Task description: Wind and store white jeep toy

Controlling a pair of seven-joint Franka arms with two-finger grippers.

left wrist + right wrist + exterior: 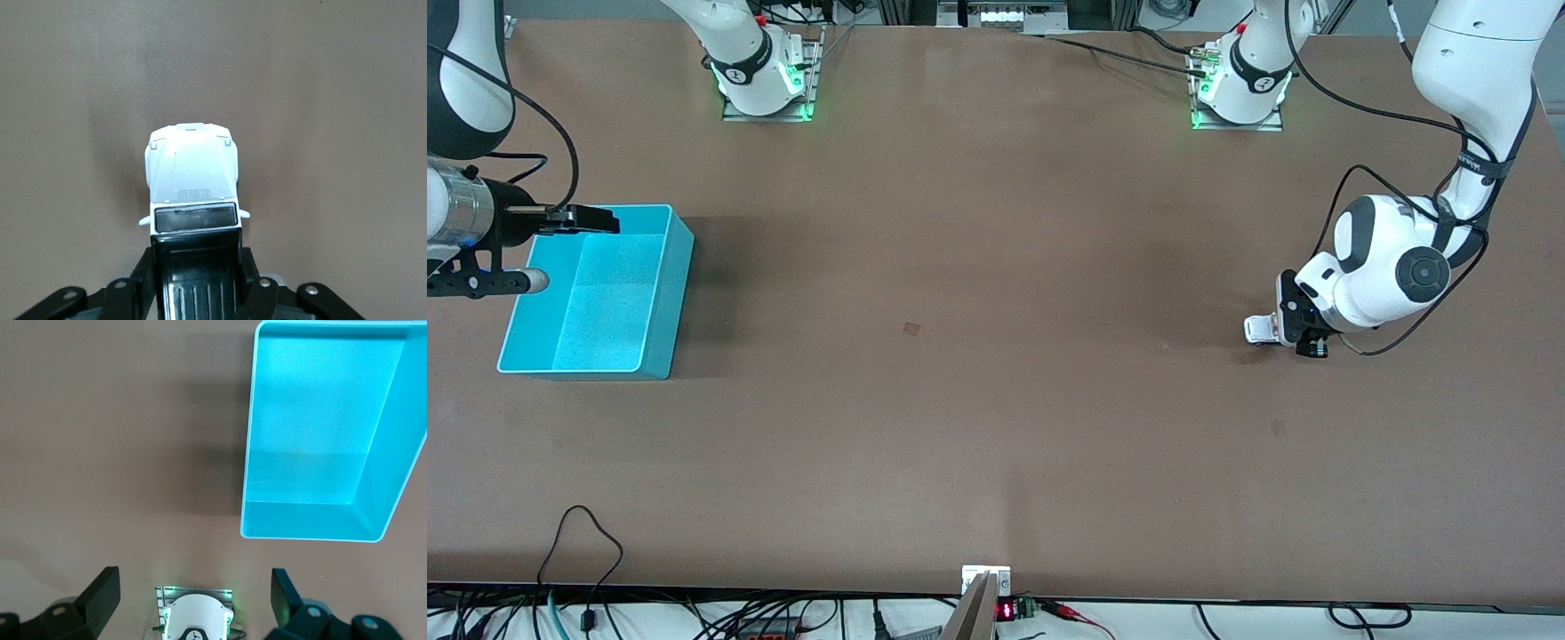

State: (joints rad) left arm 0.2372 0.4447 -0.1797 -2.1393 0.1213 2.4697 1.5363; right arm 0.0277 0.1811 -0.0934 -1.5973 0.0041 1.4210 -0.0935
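Note:
The white jeep toy [1259, 330] has a black roof and is low at the table near the left arm's end; whether its wheels touch the table I cannot tell. My left gripper [1285, 332] is shut on its black rear part. The left wrist view has the jeep toy [193, 173] pointing away from the left gripper [197, 267], with a black finger [143, 273] on each side of the roof. My right gripper [591, 220] hangs open over the rim of the turquoise bin [663, 311]. Nothing sits between its fingers [103, 590]. The bin [300, 520] is empty inside.
The two arm bases [769, 84] [1240, 93] stand along the table edge farthest from the front camera. The right wrist view also catches the right arm's base [197, 617]. Cables [587, 533] and a small display [1005, 611] lie at the nearest edge.

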